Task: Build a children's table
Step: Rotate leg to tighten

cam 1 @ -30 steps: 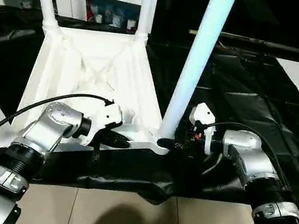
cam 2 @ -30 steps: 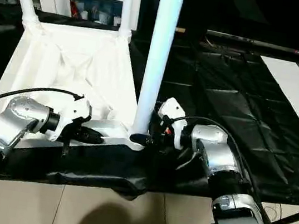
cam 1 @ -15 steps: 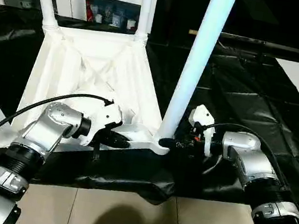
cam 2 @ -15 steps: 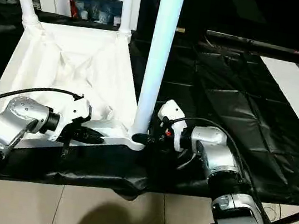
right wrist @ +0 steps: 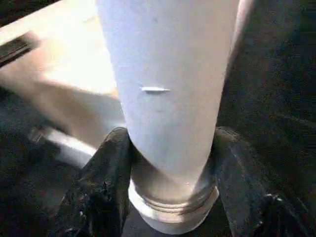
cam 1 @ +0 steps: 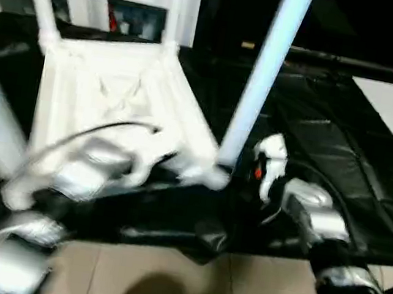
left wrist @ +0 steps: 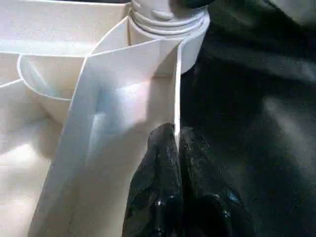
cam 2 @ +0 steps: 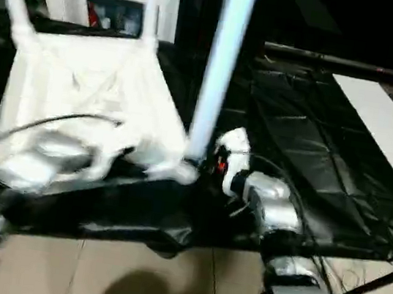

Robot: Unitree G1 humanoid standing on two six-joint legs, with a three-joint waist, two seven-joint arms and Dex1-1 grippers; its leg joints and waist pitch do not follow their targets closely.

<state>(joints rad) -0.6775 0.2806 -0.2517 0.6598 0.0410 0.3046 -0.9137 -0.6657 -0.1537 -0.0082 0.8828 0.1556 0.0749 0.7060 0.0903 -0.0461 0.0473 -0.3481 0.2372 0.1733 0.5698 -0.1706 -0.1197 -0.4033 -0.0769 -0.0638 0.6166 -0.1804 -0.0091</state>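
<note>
1. Your right gripper is clamped on the leg just above its threaded base; one black finger sits on each side.
2. Your left gripper has its fingers pressed together on a thin rim of the tabletop.
3. The tabletop lies underside up on black sheeting, left of centre in the head view.
4. The held leg stands at the tabletop's near corner, at the centre of the frame.
5. Two more legs rise at the far corners, upper left.

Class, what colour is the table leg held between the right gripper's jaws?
White. The leg shows best in the right wrist view, between the black fingers.
</note>
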